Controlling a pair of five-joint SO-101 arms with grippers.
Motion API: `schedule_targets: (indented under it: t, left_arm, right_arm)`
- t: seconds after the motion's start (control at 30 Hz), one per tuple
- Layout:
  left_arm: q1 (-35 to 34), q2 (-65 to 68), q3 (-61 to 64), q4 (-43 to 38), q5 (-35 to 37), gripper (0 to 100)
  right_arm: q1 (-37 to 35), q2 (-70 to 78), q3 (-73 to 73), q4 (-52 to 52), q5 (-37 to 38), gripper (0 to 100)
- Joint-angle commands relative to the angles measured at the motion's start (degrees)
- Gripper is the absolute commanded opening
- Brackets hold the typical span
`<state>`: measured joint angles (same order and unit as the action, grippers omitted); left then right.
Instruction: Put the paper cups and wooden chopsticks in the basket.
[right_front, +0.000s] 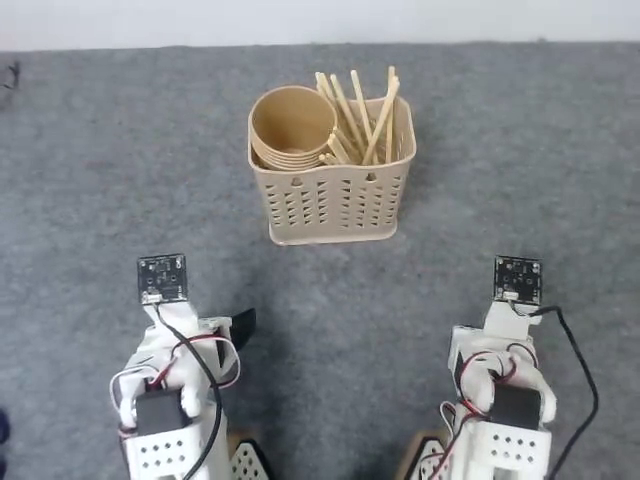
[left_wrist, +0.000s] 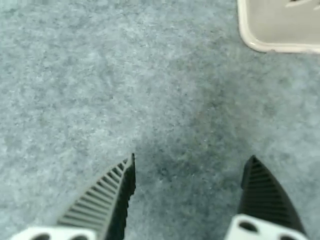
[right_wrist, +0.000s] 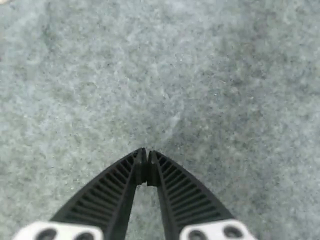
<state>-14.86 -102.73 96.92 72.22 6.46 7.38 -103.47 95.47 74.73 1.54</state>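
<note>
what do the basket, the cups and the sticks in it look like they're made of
The basket looks like moulded plastic: beige, matte, with even rows of slots in its wall. The cups, nested in a stack, look like tan paper with a dull finish and thin layered rims. The chopsticks are pale and plain, probably wood or bamboo; any grain is too small to tell.
</note>
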Motion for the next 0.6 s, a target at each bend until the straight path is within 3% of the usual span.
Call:
schedule_targets:
  t: [0.0, 0.13, 0.3, 0.57]
  left_arm:
    - [-0.4, -0.4, -0.7, -0.2, -0.2, 32]
    - [-0.9, -0.4, -0.6, -0.2, -0.2, 30]
    - [-0.4, -0.4, -0.6, -0.3, -4.8, 2]
    - [-0.4, -0.4, -0.6, -0.4, -8.3, 1]
  right_arm:
    - [-0.4, -0.4, 1.0, 0.3, -0.4, 2.2]
    - [-0.4, -0.4, 1.0, 0.3, -0.4, 2.2]
    - [0.0, -0.4, 1.0, 0.3, -0.4, 2.2]
    - [0.0, -0.4, 1.0, 0.3, -0.4, 2.2]
